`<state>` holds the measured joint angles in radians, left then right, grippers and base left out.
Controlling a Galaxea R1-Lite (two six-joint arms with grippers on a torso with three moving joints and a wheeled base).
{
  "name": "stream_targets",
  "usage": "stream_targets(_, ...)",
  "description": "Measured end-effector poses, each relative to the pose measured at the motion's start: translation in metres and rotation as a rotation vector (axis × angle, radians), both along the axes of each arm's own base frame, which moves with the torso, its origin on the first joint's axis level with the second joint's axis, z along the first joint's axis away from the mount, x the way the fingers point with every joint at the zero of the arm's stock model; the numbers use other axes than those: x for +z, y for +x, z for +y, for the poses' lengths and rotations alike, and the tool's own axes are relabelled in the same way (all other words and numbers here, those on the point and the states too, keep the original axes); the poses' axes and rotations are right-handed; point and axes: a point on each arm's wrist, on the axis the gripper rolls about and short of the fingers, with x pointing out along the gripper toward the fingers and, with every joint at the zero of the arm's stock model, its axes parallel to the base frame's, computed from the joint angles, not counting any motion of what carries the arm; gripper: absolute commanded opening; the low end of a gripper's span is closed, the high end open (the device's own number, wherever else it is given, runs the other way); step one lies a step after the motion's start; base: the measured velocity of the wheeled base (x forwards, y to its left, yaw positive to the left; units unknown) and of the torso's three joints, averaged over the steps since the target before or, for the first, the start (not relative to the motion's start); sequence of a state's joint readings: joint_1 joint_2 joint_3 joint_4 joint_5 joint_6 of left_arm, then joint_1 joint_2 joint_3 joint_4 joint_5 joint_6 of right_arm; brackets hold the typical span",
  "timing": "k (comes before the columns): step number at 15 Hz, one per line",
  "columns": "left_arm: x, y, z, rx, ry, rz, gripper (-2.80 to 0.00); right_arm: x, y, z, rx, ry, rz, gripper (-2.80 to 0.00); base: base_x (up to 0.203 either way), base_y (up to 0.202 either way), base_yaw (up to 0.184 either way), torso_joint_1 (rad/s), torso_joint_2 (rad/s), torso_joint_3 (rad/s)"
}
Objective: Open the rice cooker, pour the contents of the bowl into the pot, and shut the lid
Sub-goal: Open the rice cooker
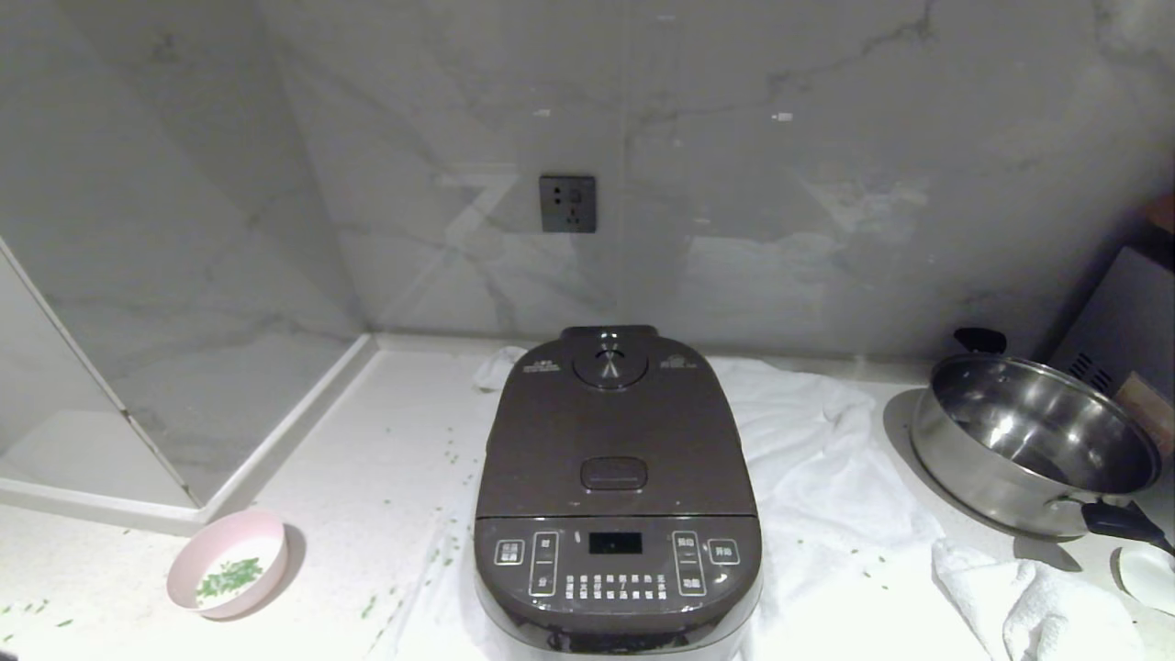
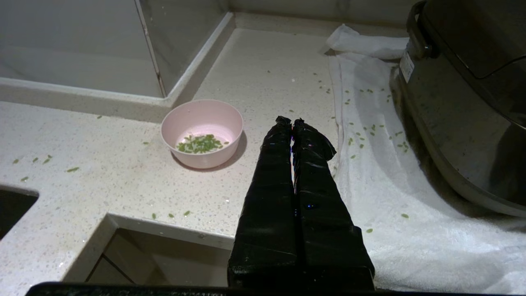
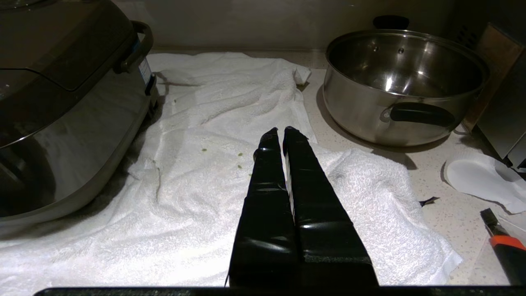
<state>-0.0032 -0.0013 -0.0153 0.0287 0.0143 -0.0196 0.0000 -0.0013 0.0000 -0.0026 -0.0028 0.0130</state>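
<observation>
A: Where does the rice cooker (image 1: pixel 617 487) stand?

B: In the middle of the table (image 1: pixel 386 477), on a white towel (image 1: pixel 817 459), its button panel facing the robot. The lid (image 1: pixel 613 427) is down, so the pot inside is hidden. The oblong release button (image 1: pixel 613 474) sits on the lid's front half, just behind the panel.

A: And the bowl (image 1: pixel 229 563)?

B: On the bare table to the cooker's left, near the front edge and well apart from the cooker. The green contents (image 1: pixel 228 576) lie in its bottom; more green bits are scattered over the table and towel.

A: The end effectors?

B: Neither shows in the head view. The left end effector (image 2: pixel 292 122) hangs with fingers pressed together, empty, the bowl ahead and to one side, the cooker's flank on the other. The right end effector (image 3: pixel 283 132) is likewise pressed together and empty, over the towel between the cooker and a steel pan (image 3: pixel 404 84).

A: Which arm opens it?

B: I'd judge either could: the button lies on the centre line between them. The left is plainly nearer the bowl.
</observation>
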Motion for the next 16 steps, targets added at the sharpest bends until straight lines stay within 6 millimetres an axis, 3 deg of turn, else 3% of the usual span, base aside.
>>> stream_targets(13,0.000,0.000,0.000,0.001,0.000,-0.001,-2.80,0.001,0.000,0.000,-0.005,-0.001,-0.008,-2.80,0.000,0.000,0.000,0.000,0.00,0.000)
stream_targets(16,0.000,0.000,0.000,0.001,0.000,-0.001,-2.80,0.025,-0.007,0.000,0.015,0.005,-0.056,-2.80,0.000,0.000,0.000,0.000,0.00,0.000)
